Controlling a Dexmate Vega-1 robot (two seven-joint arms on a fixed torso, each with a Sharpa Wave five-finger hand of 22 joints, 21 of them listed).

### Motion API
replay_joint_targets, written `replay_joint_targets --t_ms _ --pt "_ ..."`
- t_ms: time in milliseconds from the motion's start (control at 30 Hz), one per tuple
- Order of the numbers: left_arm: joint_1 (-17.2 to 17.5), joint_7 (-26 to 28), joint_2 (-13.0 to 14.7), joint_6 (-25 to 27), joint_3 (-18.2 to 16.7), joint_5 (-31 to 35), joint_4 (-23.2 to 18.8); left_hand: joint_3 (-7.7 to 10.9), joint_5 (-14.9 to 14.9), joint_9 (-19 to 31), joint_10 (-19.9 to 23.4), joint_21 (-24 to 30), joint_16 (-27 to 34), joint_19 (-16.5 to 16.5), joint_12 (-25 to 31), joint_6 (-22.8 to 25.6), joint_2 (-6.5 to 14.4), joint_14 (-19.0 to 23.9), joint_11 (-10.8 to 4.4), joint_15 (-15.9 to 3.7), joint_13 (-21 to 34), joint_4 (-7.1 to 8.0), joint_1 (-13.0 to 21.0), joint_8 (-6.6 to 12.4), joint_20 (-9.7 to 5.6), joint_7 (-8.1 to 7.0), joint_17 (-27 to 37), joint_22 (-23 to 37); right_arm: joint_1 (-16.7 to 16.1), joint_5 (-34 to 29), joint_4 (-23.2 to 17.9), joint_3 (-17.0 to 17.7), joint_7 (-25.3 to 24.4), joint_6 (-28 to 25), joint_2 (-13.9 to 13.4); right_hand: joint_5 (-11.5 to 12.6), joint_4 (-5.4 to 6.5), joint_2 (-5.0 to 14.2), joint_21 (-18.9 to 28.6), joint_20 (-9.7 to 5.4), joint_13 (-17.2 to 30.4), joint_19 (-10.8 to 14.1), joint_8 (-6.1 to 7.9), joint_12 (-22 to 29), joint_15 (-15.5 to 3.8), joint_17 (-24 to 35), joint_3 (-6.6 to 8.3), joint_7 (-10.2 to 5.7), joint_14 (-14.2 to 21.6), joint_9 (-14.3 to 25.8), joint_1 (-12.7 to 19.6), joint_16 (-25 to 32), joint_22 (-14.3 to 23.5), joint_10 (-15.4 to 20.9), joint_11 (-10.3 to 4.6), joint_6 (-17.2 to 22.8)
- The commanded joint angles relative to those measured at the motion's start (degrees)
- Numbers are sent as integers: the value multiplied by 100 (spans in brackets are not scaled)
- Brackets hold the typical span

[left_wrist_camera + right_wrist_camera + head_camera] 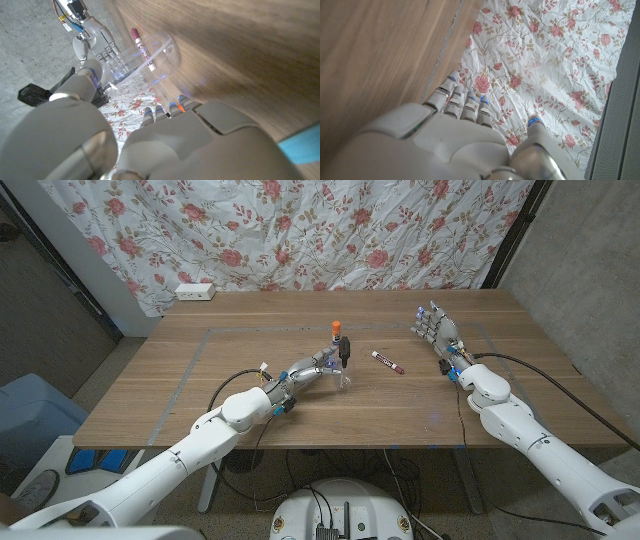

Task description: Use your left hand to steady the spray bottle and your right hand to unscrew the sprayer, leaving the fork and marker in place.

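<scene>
Two hands appear at this moment, and only one is engaged. We judge the task to be at its first step, steadying: our left hand (322, 368) is at the clear spray bottle (343, 364), which stands upright near the table's (180, 395) centre with its black sprayer (338, 330) at the top and apparently screwed on. In the left wrist view the transparent bottle body (150, 55) sits just beyond the hand's fingertips (172, 106), and the fingers are not fully wrapped around it; how firmly the hand holds it, if at all, we cannot tell. Our right hand (436, 328) is raised near the far right of the table, well apart from the bottle, fingers spread and holding nothing; the right wrist view shows its fingers (462, 102) extended toward the floral backdrop (545, 60). The marker (386, 361) lies flat between the bottle and the right hand. A fork we cannot make out. In our judgement, the next move calls for the left hand to have the bottle firmly, then for bringing the right hand across, over the marker without touching it, to close on the sprayer and twist.
</scene>
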Motion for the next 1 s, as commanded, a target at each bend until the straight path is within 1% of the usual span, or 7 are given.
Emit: replay_joint_targets --t_ms 33,400,467,800,833,900,1000 --pt "-243 -122 -166 28 144 64 247 -48 6 34 91 54 48 61 48 160 -2 109 -24 -176 14 4 97 81 -651 6 26 9 -2 32 36 37 13 20 -15 31 -33 56 28 -36 8 18 7 26 27 1 34 16 8 23 -13 28 11 26 40 -11" --pt "-415 -208 -281 -2 232 117 429 -136 -3 48 655 78 100 287 174 619 6 568 -60 -281 30 -3 325 212 -649 56 27 7 -25 58 55 83 17 69 -33 29 -35 61 28 -38 8 17 7 25 22 -10 38 19 0 23 -29 30 11 23 36 -16" --pt "-432 -204 -296 -6 242 131 446 -164 -9 53 818 79 121 348 204 752 5 735 -40 -280 40 -5 402 249 -649 86 28 7 -34 67 51 91 19 70 -38 29 -37 62 29 -38 8 19 6 26 21 -13 39 22 4 23 -31 33 11 23 34 -20" --pt "-485 -203 -370 -47 267 138 523 -274 -2 82 1481 88 190 641 321 1301 20 1458 -110 -341 98 -11 800 425 -649 194 41 9 -78 88 26 119 28 92 -64 29 -47 67 29 -33 8 19 7 27 14 -26 48 19 2 23 -33 34 11 24 32 -19" --pt "-488 -207 -377 -54 268 133 532 -287 6 89 1534 91 185 681 326 1389 25 1511 -117 -321 106 -10 854 459 -645 149 43 10 -87 91 15 123 26 91 -68 29 -48 69 29 -34 8 19 7 26 11 -27 49 20 2 23 -32 34 11 22 36 -20" --pt "-493 -212 -379 -56 271 134 538 -312 18 98 1645 93 199 736 344 1483 30 1650 -94 -313 119 -9 939 500 -637 159 48 10 -105 96 -6 129 22 86 -78 30 -49 71 30 -36 8 21 8 27 8 -29 51 21 4 23 -33 35 11 24 32 -19" --pt "-487 -198 -385 -52 266 124 537 -347 30 112 1805 92 222 803 373 1609 37 1841 -138 -372 139 -9 1058 559 -655 176 54 11 -137 107 -45 139 9 68 -94 30 -50 78 30 -36 8 21 8 28 11 -32 56 22 4 23 -33 36 11 26 36 -19"
